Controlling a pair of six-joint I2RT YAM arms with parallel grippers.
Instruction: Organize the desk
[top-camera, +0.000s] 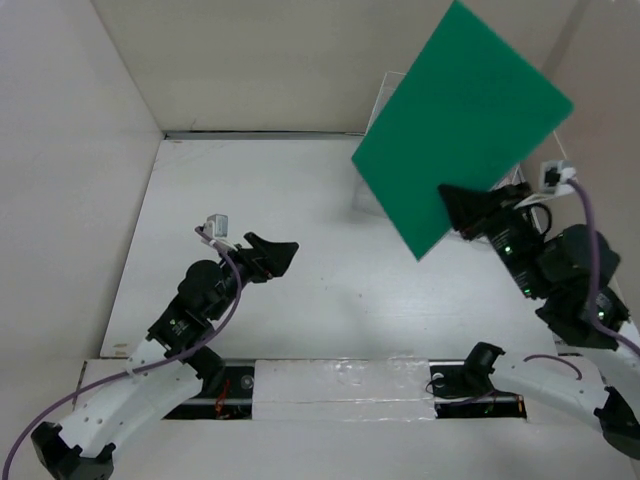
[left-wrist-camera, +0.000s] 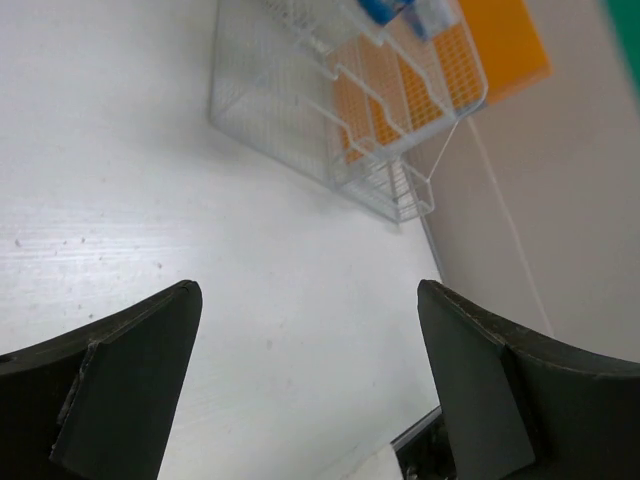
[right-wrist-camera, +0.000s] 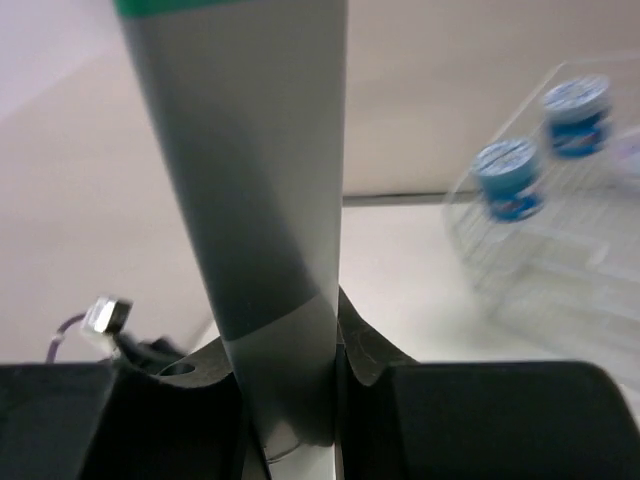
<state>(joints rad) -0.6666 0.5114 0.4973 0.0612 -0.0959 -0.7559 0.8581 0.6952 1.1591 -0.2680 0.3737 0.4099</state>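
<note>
My right gripper (top-camera: 458, 212) is shut on the lower corner of a large green sheet (top-camera: 460, 120) and holds it tilted in the air over the right back of the white desk (top-camera: 290, 190). In the right wrist view the sheet (right-wrist-camera: 260, 150) shows nearly edge-on as a grey band with a green top, clamped between my fingers (right-wrist-camera: 375, 350). My left gripper (top-camera: 275, 255) is open and empty, well above the desk's middle left; in the left wrist view (left-wrist-camera: 310, 290) only bare desk (left-wrist-camera: 120, 180) lies between its fingers.
A white wire-mesh rack (left-wrist-camera: 330, 100) stands at the back right by the wall, holding an orange sheet (left-wrist-camera: 500, 40) and two blue-lidded containers (right-wrist-camera: 510, 180). In the top view the green sheet hides most of it. Off-white wall panels (top-camera: 70, 150) close the left, back and right.
</note>
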